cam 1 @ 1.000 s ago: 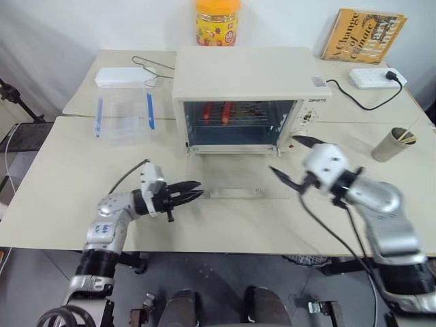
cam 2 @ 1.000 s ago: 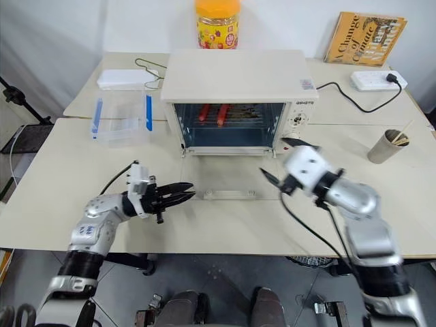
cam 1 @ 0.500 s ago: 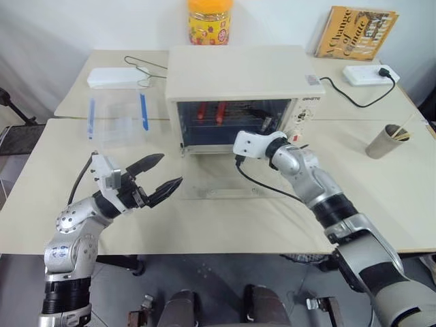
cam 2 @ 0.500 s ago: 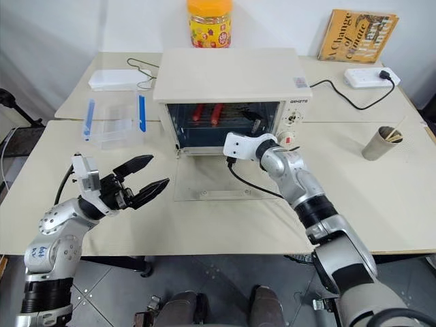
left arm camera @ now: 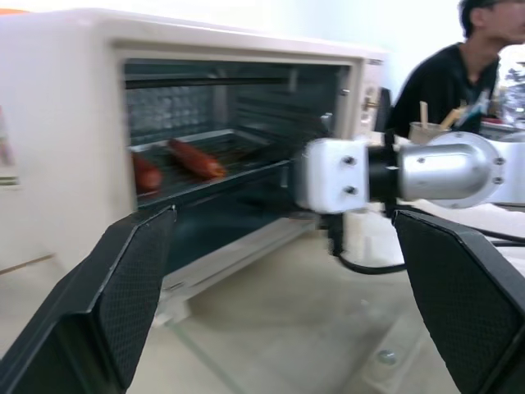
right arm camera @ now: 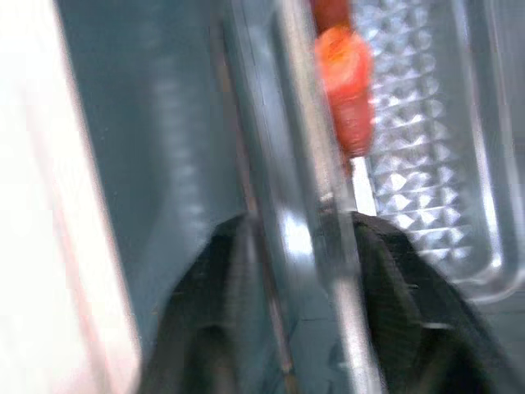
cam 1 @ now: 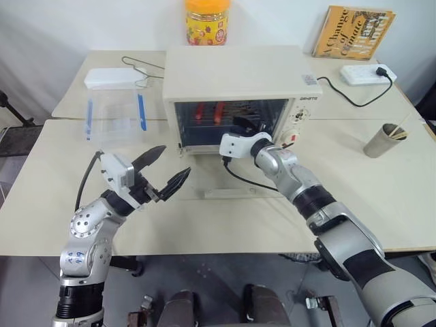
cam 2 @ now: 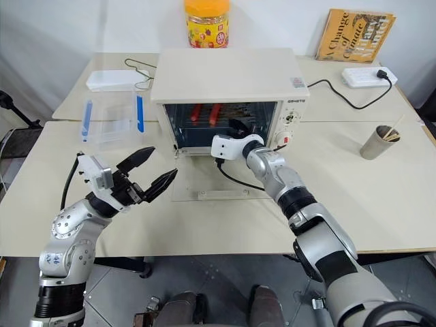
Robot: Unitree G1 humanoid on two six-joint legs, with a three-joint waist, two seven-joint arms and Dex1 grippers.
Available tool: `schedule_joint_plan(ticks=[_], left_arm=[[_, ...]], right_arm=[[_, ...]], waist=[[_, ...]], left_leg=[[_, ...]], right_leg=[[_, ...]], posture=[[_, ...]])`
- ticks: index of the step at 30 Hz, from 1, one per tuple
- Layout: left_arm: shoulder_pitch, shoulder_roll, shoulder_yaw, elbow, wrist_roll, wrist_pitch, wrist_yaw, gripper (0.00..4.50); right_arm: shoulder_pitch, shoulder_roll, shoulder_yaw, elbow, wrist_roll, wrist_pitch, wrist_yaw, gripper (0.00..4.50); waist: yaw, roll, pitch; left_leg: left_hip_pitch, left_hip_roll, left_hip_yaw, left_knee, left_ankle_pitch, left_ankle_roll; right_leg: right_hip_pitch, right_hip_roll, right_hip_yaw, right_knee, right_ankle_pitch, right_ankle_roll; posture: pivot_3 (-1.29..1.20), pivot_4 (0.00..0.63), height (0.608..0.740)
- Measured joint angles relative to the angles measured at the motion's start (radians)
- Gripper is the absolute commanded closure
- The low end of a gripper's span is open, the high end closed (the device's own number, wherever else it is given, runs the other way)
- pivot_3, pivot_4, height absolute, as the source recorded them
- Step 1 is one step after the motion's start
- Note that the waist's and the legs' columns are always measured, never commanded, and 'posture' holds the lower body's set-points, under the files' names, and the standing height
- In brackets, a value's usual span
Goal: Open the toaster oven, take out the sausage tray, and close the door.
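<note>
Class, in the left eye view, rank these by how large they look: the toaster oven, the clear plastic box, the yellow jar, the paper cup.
1. Toaster oven
2. Clear plastic box
3. Yellow jar
4. Paper cup

The jar stands farthest away and is cropped.

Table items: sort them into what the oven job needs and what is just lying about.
Job:
oven
door, open flat
tray, inside the oven
sausages
right gripper, closing on the tray's edge
left gripper, open

Lying about:
clear box
yellow jar
book
power strip
paper cup
</note>
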Motion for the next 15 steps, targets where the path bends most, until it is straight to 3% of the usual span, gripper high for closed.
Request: schedule_joint_plan(ticks=[3, 15], left_arm=[[-0.05, 0.006, -0.003, 0.032, 0.004, -0.01, -0.005, 0.0], [-0.251, 0.016, -0.012, 0.267, 0.012, -0.067, -0.099, 0.0]], right_arm=[[-0.004, -0.013, 0.011, -0.007, -0.03, -0.009, -0.005, 4.5], [0.02, -0.051, 0.013, -0.097, -0.056, -0.016, 0.052, 4.5]], waist=[[0.002, 0.0, 0.0], [0.0, 0.0, 0.0]], left_leg=[[0.0, 0.0, 0.001, 0.0, 0.0, -0.001], [-0.002, 0.0, 0.002, -0.002, 0.0, -0.001]], right_leg=[[0.0, 0.0, -0.001, 0.0, 0.0, -0.001], [-0.001, 0.001, -0.002, 0.0, 0.0, -0.001]], posture=[[0.0, 0.15, 0.74], [0.0, 0.15, 0.74]])
